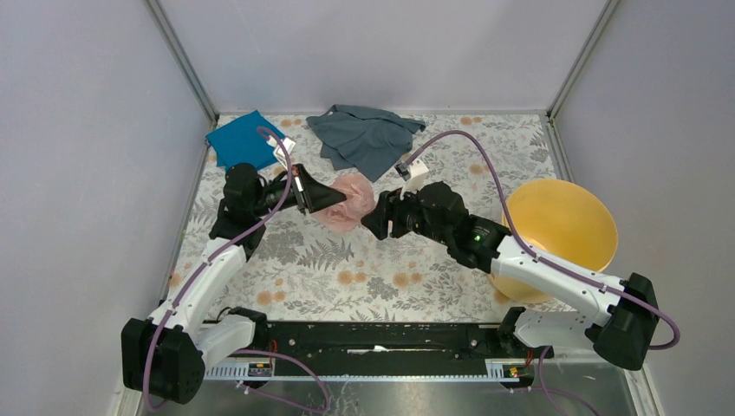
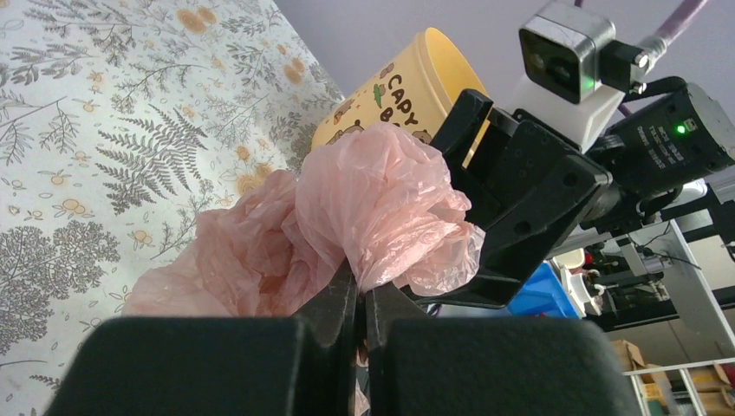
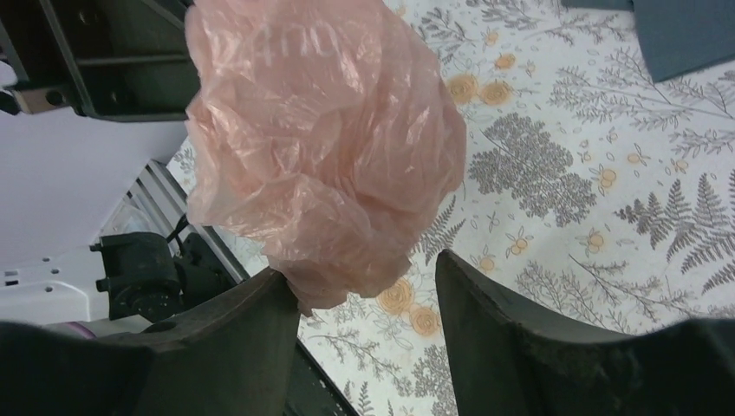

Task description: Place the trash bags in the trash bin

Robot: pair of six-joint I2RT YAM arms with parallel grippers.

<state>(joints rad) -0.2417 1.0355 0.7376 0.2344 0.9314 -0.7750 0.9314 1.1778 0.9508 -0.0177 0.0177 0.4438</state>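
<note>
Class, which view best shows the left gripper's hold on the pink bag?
Left wrist: the left gripper is shut on the trash bag. Top external shows a small pink bunch; right wrist shows crumpled bulk, not the pinch.

White-and-black arms (image 1: 204, 277), purple cables (image 1: 455, 133)

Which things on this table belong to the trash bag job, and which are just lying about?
Job: pink trash bag, yellow bin, left end effector shut on the bag, right end effector open.
Lying about: teal cloth, grey cloth.

Right arm (image 1: 485, 241) between pink bag (image 1: 351, 201) and yellow bin (image 1: 572, 217)
</note>
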